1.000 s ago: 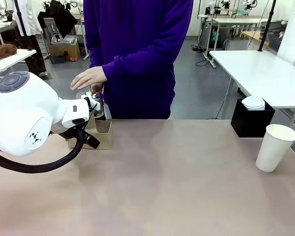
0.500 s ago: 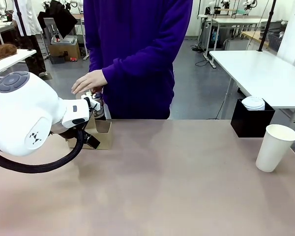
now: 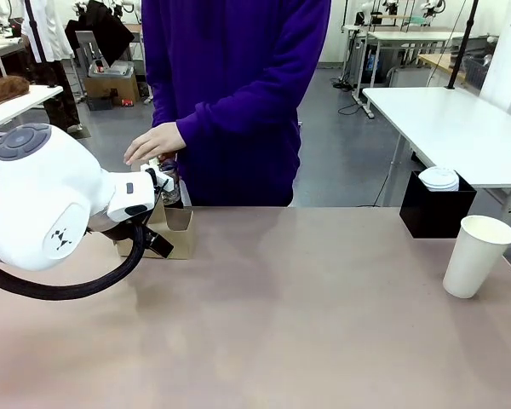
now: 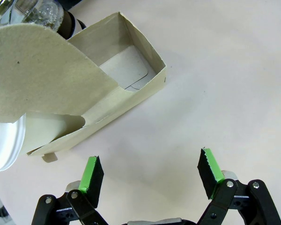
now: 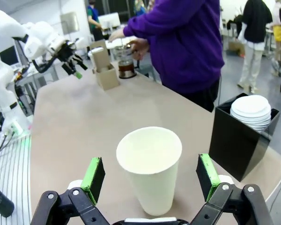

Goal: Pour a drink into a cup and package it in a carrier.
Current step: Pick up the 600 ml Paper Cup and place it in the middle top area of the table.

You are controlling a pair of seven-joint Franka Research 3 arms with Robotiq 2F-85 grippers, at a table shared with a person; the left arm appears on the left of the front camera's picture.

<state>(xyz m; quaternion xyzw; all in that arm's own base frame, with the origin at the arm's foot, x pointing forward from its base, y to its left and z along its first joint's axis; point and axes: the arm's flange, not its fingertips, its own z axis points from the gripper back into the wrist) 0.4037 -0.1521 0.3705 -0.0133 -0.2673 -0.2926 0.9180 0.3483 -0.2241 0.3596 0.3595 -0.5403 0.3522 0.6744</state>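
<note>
At the left end of the table, the left gripper hangs just beside the carrier. Its green pads are spread apart with nothing between them, and it hasn't budged in the last second. Behind the carrier, the person's hand was held flat above the glass jug. It has now sunk a little and curled down over the jug's top, where the drink sits dark in the lower part. I'd say the person is settling the jug or getting ready to press or lift it, so the pour hasn't begun. Nothing has shifted across the middle of the table. Far to the right the cup stands upright and looks empty, near the black box with its lids. The right gripper faces the cup, pads wide and gripping nothing.
</note>
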